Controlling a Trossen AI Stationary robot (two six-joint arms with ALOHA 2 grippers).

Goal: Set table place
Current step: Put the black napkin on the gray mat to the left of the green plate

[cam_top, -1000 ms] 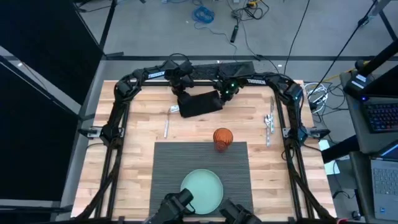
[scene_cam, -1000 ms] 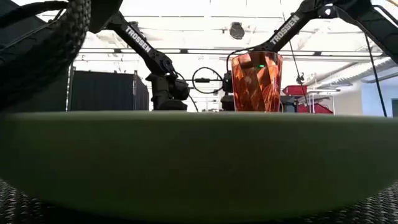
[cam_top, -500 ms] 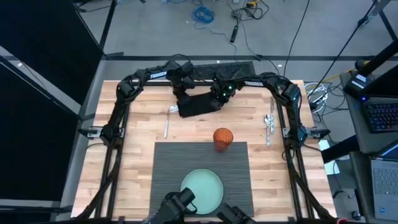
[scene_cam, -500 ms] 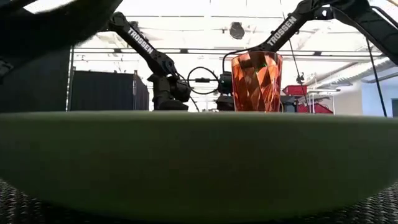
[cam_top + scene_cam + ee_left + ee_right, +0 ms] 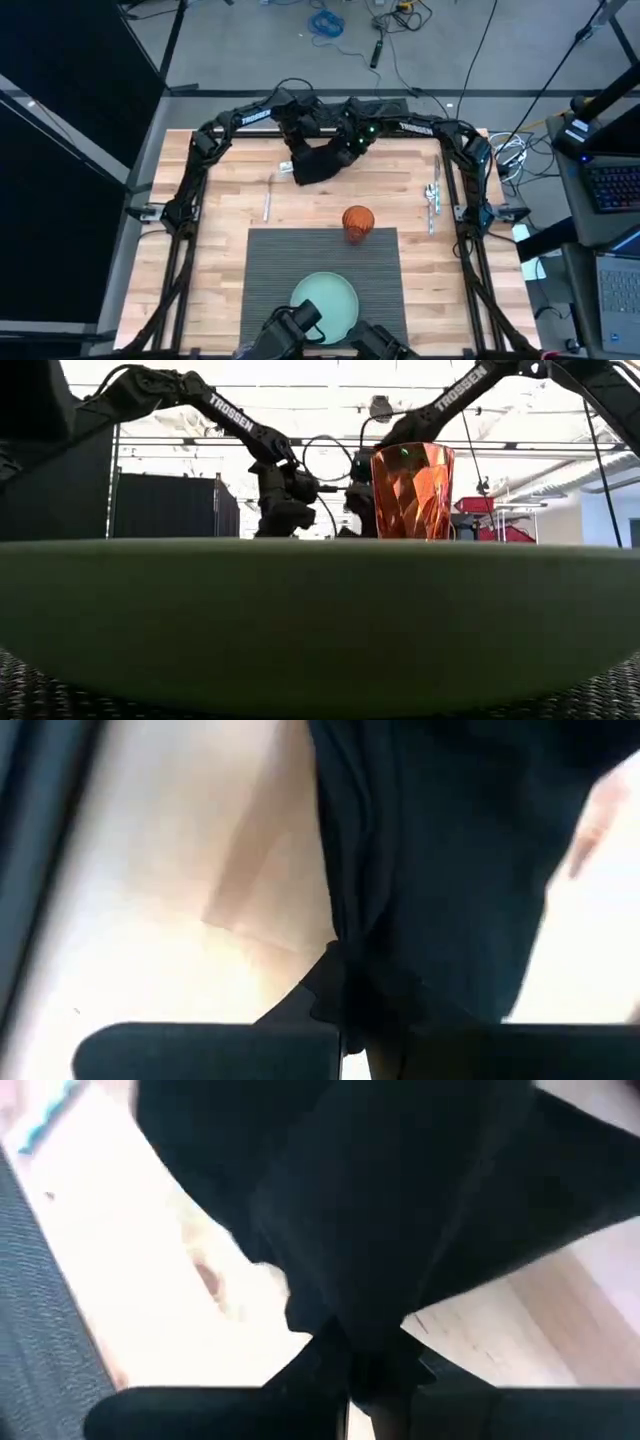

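The black cloth napkin point(image 5: 318, 162) hangs bunched between my two grippers over the far part of the wooden table. My left gripper point(image 5: 297, 143) is shut on its far left end and my right gripper point(image 5: 348, 146) on its far right end. In the low view both grippers point(image 5: 285, 510) point(image 5: 358, 500) show behind the orange faceted cup point(image 5: 412, 490). That cup point(image 5: 358, 222) stands on the far edge of the ribbed dark grey placemat point(image 5: 275, 270). The pale green plate point(image 5: 325, 303) lies on the placemat's near part. My left gripper pinches a gathered fold of the napkin point(image 5: 348, 945) at its far left end between its two fingers, coming from above. The cloth hangs below in soft folds. Whether its lower end still lies on the table cannot be told. My right gripper pinches the napkin's far right end point(image 5: 345, 1295) between its two fingers, also from above. The cloth falls away from the fingers in a draped peak, raised off the wood there.
A knife point(image 5: 267, 205) and a small light piece point(image 5: 283, 168) lie on the wood left of the napkin. Cutlery point(image 5: 432, 198) lies near the right edge. Bare wood shows on both sides of the placemat.
Both grippers have shut on the napkin's far end and risen, drawing a little toward the far edge and toward each other. The napkin, flat on the table a second ago, is now pulled up and bunched, its far part lifted.
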